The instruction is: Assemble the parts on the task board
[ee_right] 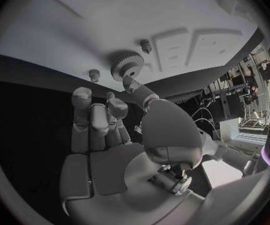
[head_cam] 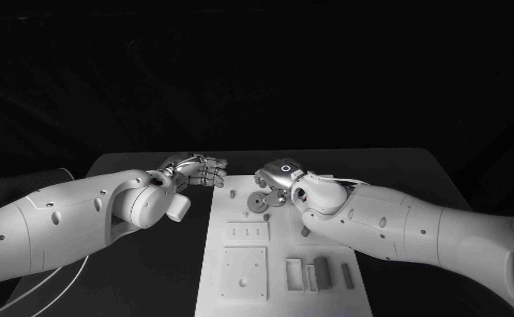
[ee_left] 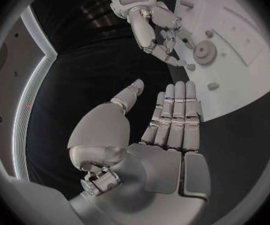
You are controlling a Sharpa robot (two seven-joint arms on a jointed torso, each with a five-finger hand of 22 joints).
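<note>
The white task board [head_cam: 281, 304] lies in the middle of the black table. A toothed gear [head_cam: 258, 202] lies flat on its far part. My right hand [head_cam: 283, 176] hovers over that far end with its fingers apart. In the right wrist view its thumb tip [ee_right: 131, 84] is at the rim of the gear [ee_right: 127, 64], and nothing is gripped. Two small pegs [ee_right: 146, 45] [ee_right: 94, 75] stand near the gear. My left hand [head_cam: 199, 170] is over the table just left of the board, flat and empty [ee_left: 172, 120].
Nearer on the board are two raised square plates [head_cam: 246, 232] [head_cam: 244, 272], two open white trays and grey bars lying flat. The left wrist view shows my right hand [ee_left: 155, 29] reaching down to the board [ee_left: 247, 87]. Bare black table [head_cam: 140, 287] flanks the board.
</note>
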